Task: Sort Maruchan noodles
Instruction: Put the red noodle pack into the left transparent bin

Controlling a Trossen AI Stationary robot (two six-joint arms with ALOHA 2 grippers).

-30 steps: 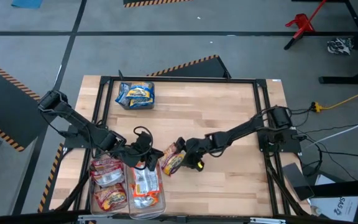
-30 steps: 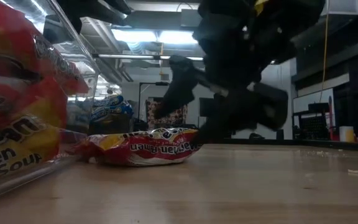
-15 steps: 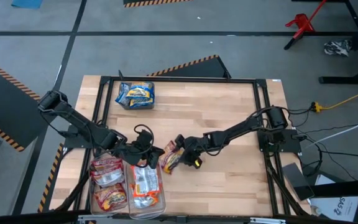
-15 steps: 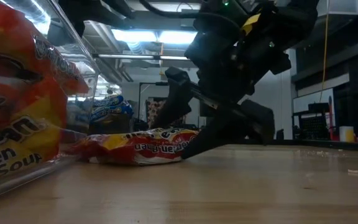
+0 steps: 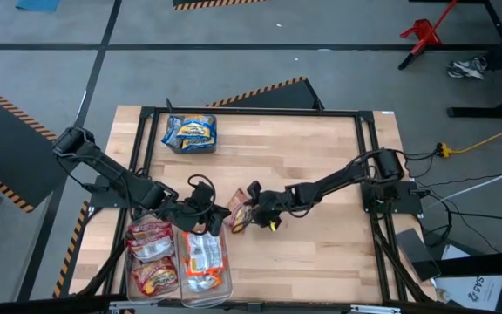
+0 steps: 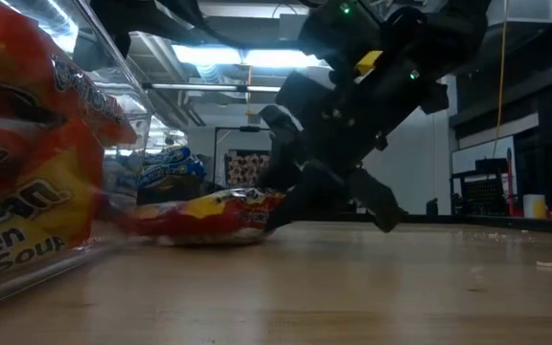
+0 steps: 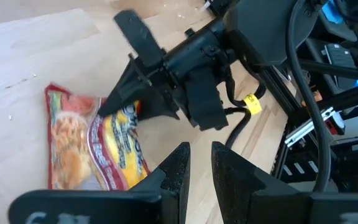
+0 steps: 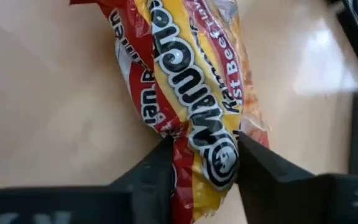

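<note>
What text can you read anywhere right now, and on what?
"Maruchan", sideways: red packet pinched in the right gripper.
"Ramen" and "Beef": same packet, partly creased.
"...en Sou...", cut off: red packet inside the clear bin, low view.
Blue packets at the table's far side: print too small to read.

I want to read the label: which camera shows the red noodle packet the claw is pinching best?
The right wrist view: the red packet fills it, lettering clear, squeezed by the right gripper. The left wrist view shows it smaller, the low view edge-on, and the high view tiny.
</note>
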